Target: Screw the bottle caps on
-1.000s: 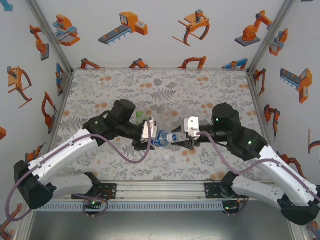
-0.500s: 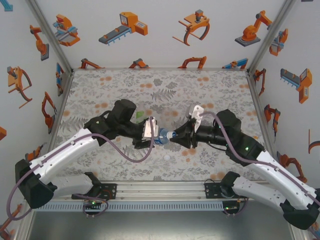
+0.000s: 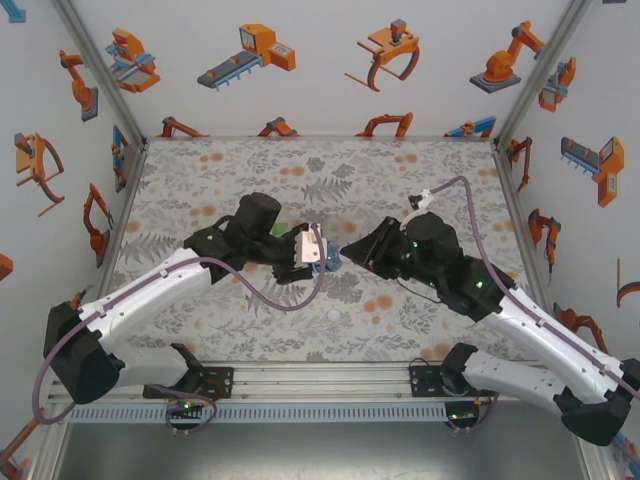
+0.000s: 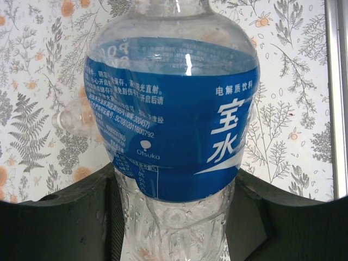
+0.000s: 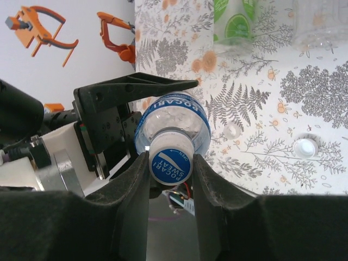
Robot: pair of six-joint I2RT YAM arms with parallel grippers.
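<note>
The right hand [image 5: 170, 161] is closed on a small round white plastic cap printed in blue [image 5: 170, 167], with a dark finger [image 5: 136, 190] pressed against each side of it. The cap sits on the neck of a clear plastic bottle with a blue label [image 5: 173, 122]. This bottle is held between the two hands above the floral-patterned bench [image 3: 420, 170].

The left hand [image 4: 174, 173] grips the same bottle around its lower body, just below the label, with one dark finger [image 4: 65, 217] on either side. From above, the left hand [image 3: 320, 256] and the right hand [image 3: 348, 250] face each other over the middle of the bench, and the bottle [image 3: 330, 263] bridges the short gap between them.

In the right wrist view, two loose small white screw caps [image 5: 232, 129] [image 5: 305, 147] rest on the bench, apart from each other. Farther off are a green-tinted clear plastic bottle [image 5: 234, 22] and a plain clear plastic bottle [image 5: 318, 22]. From above, one loose white cap [image 3: 333, 314] lies on the bench nearer the arm bases than the two hands.
</note>
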